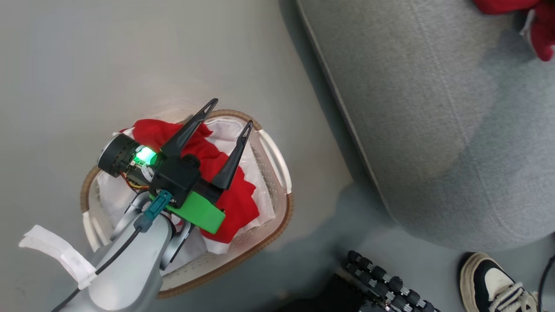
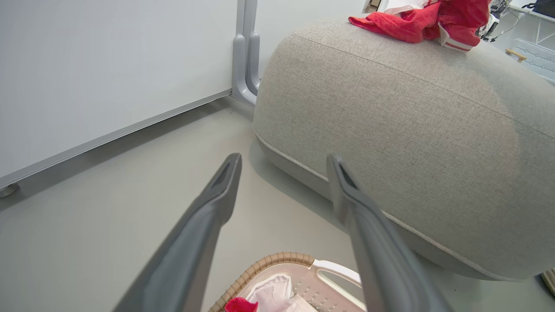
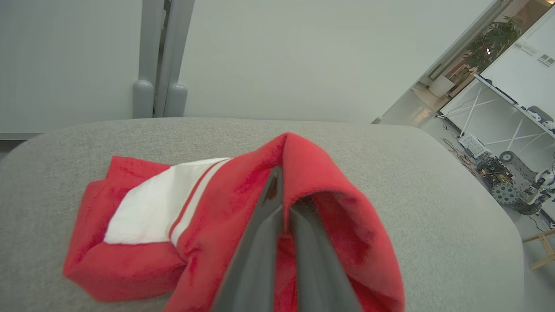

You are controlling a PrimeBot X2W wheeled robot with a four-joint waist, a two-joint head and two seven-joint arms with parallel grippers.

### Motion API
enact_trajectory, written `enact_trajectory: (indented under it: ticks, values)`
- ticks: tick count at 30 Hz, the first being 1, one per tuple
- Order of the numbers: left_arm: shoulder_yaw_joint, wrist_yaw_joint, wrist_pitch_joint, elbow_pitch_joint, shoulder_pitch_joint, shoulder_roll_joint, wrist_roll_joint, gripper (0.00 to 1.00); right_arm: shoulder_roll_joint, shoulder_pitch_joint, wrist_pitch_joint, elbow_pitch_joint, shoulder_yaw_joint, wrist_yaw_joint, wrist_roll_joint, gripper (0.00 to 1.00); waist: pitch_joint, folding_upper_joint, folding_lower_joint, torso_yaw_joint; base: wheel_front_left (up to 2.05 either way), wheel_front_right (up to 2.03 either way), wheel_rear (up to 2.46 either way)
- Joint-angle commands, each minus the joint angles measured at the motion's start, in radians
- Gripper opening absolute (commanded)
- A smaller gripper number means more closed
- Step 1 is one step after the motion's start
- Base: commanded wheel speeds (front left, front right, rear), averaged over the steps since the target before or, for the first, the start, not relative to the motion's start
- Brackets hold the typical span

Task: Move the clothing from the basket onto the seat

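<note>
Grey floor (image 1: 65, 65), basket (image 1: 260, 242) lower left, sofa (image 1: 433, 108) upper right. Left claw (image 1: 233, 112) spread wide above red garment (image 1: 240, 203) in basket, likely lined up to grab; rim close around. Right claw (image 3: 286, 195) pinched on second red garment (image 3: 130, 273) on sofa top, probably placing it; bare cushion all round.

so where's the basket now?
Head view, lower left: the basket sits on the floor just left of the seat, red clothing inside.

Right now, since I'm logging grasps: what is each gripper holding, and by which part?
The right gripper is shut on a raised fold of the red garment on the sofa. The left gripper, open above the basket, holds nothing.
</note>
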Motion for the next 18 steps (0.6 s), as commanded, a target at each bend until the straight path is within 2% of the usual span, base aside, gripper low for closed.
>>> enact_trajectory:
  ticks: [1,2,3,4,5,12,18]
  values:
    - [0.006,-0.003,-0.001,0.007,-0.015,-0.004,-0.006,1.0,0.008,0.033,0.0,0.005,-0.035,-0.001,-0.014,0.0,0.012,0.0,-0.0002,0.037,0.0,0.0,0.0]
    - [0.01,-0.003,-0.001,0.013,-0.011,-0.007,-0.008,1.0,0.017,0.055,0.0,0.01,-0.053,-0.001,-0.022,0.11,0.005,0.0,-0.0002,0.04,0.0,0.0,0.0]
    - [0.014,-0.003,-0.001,0.019,-0.006,-0.011,-0.01,1.0,0.032,0.083,0.0,0.013,-0.076,-0.001,-0.03,0.33,-0.007,0.0,-0.0002,0.043,0.0,0.0,0.0]
    - [0.018,-0.003,-0.001,0.022,-0.002,-0.015,-0.01,1.0,0.041,0.101,0.0,0.005,-0.097,-0.001,-0.036,0.83,-0.017,0.0,-0.0002,0.044,0.0,0.0,0.0]
    - [0.024,-0.003,-0.001,0.026,0.003,-0.021,-0.011,1.0,0.051,0.123,0.0,-0.004,-0.118,-0.001,-0.045,1.0,-0.031,0.0,-0.0002,0.046,0.0,0.0,0.0]
    - [0.069,-0.003,-0.001,0.056,0.046,-0.066,-0.011,1.0,0.103,0.301,0.0,-0.1,-0.167,-0.001,-0.062,1.0,-0.145,0.0,-0.0002,0.068,0.0,0.0,0.0]
    - [0.147,-0.001,-0.001,0.08,0.118,-0.116,-0.006,1.0,0.146,0.437,0.0,-0.243,-0.101,-0.001,-0.016,1.0,-0.272,0.0,-0.0002,0.102,0.0,0.0,0.0]
